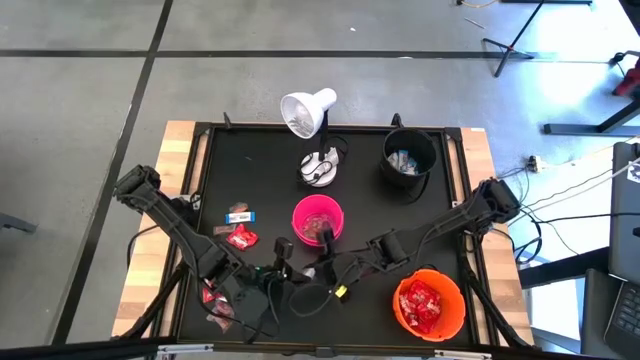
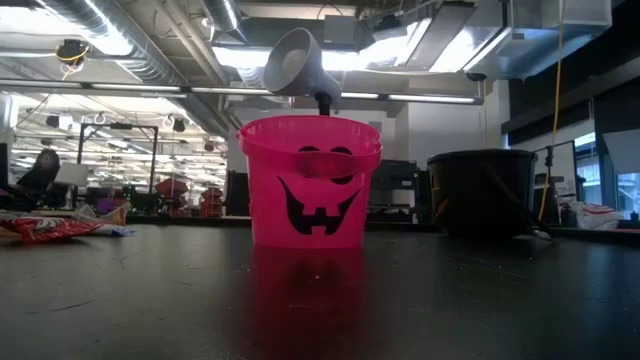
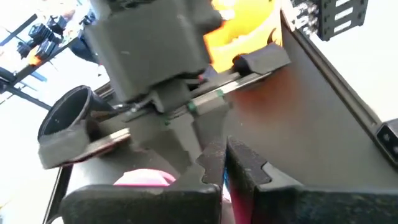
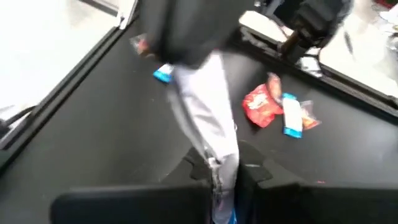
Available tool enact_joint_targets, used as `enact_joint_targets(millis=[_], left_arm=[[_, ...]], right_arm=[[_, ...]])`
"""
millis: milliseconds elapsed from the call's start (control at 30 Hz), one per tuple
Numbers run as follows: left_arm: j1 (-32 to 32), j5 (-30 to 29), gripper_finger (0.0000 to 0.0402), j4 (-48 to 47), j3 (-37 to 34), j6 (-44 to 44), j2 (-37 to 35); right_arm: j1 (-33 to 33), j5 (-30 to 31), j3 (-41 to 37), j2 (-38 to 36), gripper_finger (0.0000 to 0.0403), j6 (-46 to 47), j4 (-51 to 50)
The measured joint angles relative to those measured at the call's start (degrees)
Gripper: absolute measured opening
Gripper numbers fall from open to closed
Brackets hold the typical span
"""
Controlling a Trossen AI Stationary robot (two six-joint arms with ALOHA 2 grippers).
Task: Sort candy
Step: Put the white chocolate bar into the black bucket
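The right gripper [image 4: 224,177] has its fingers clamped on a slim white-and-blue bar [image 4: 205,118], which stands up from the jaws in the right wrist view. In the high view that gripper [image 1: 322,268] sits low in the centre of the frame, just below the pink bucket [image 1: 318,218]. The left gripper [image 1: 283,272] is just beside it, pinched together on the other end of the bar.

So I'd call this the hand-over step: bar grabbed, not dropped anywhere yet. Next up is letting go with the left gripper and carrying it to the right container, probably the black bucket [image 1: 409,157] at upper right, which seems to hold similar pale wrappers. The orange bucket [image 1: 429,304] at lower right is full of red packets.

More loose candy [image 1: 240,226] lies left of centre, red packets plus another blue-ended bar.
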Motion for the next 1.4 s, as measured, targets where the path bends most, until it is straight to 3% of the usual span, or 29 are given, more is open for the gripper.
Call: enact_joint_targets(millis=[133, 267, 433, 667, 767, 900, 1067, 1200, 1400], left_arm=[[0.0, 0.1, 0.0024, -0.6, 0.0, -0.1, -0.1], [-1.2, -0.4, 0.0064, -4.0, 2.5, -0.1, -0.2], [-4.9, -9.2, 0.0111, -12.9, 12.0, -0.3, -0.5], [-10.8, -19.4, 0.0136, -19.2, 17.5, -2.0, -0.7], [-12.8, -20.0, 0.0137, -30.9, 17.4, -11.1, -1.8], [-14.8, -25.8, 0.0137, -50.3, 17.1, -36.9, -5.1], [-17.8, -35.5, 0.0138, -58.2, 8.1, -56.7, -9.6], [-18.2, -38.5, 0.0138, -58.1, -3.8, -67.4, -16.1], [-18.3, -40.8, 0.0138, -51.6, -23.3, -84.4, -26.7]], right_arm=[[0.0, 1.8, 0.0, -2.1, 0.005, 0.0, -2.0], [0.0, 4.7, 0.0, -5.7, 0.0048, 0.2, -6.7], [0.0, 5.9, 0.1, -10.2, 0.0015, 0.5, -11.6], [0.0, 17.1, 0.1, -18.3, 0.0045, 3.0, -22.6], [-1.3, 23.5, 0.1, -23.7, 0.005, 5.7, -30.7], [-6.8, 23.9, 0.0, -33.5, 0.0037, 12.4, -39.9], [-15.7, 22.9, 0.0, -43.9, 0.0024, 16.2, -44.4], [-23.0, 22.5, 0.0, -49.3, 0.0035, 18.0, -44.4], [-31.1, 21.4, 0.1, -51.5, 0.0046, 18.3, -46.2]])
